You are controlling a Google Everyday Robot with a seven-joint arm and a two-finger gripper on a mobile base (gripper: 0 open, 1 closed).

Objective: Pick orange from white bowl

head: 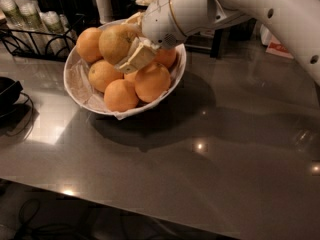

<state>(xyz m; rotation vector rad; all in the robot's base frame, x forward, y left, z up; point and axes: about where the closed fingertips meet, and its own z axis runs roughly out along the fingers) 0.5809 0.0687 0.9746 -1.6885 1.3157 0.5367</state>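
Note:
The white bowl (78, 86) with a crinkled paper liner stands on the grey table at the upper left and holds several oranges. My gripper (129, 41) reaches in from the upper right and is shut on the orange (117, 43), the large, duller yellow-orange fruit. One finger (136, 58) lies under it and the other shows behind its top. The held orange is lifted above the other fruit, over the bowl's back half. Brighter oranges (152, 81) lie below it in the bowl.
A black wire rack (35, 31) with small bottles stands behind the bowl at the left. A dark object with a cable (7, 96) sits at the left edge. Dark containers (102, 1) line the back. The white arm (265, 11) spans the upper right.

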